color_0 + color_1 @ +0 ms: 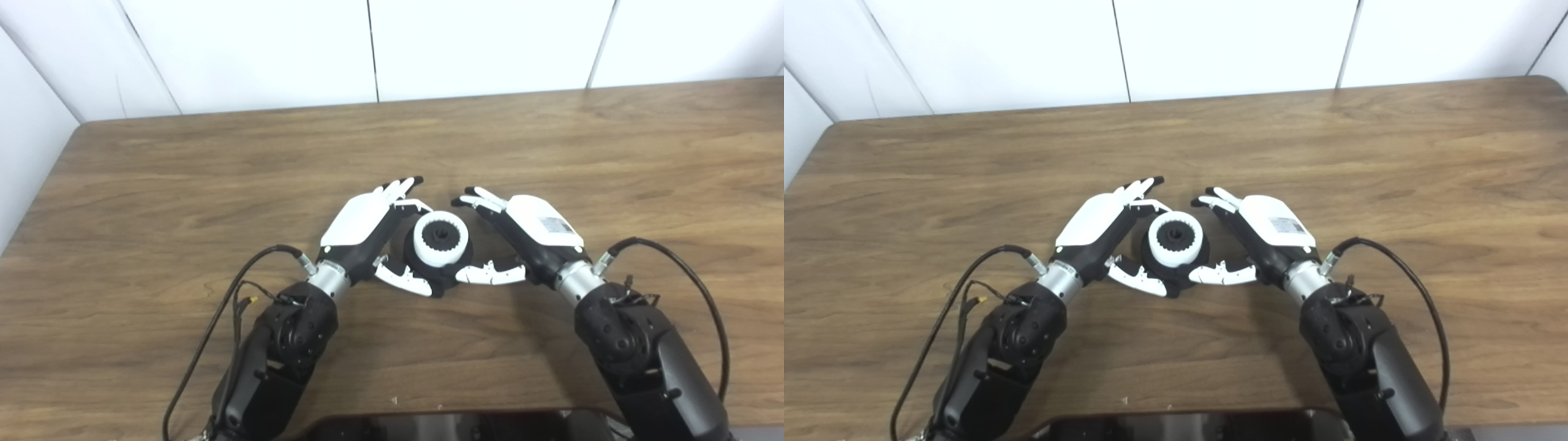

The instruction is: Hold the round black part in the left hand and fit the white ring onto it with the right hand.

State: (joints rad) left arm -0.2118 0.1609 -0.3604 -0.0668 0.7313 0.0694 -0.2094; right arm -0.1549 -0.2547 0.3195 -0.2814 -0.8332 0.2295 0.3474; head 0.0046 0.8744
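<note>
Wooden table (pixel 184 184), white wall behind. White ring (pixel 440 238) already seated on round black part (pixel 440 272), mid-table. Left hand (pixel 361 229) and right hand (pixel 530 236) flank it, fingers spread, gripping nothing. Likely light, rigid, smooth plastic; best held by black rim.

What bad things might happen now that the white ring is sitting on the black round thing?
1. The white ring sits on the round black part, but whether it is pushed fully down cannot be told; it might pop off.
2. Both the left hand and the right hand have fingers close around the part. Pulling away, a thumb might bump it and slide it across the table.
</note>
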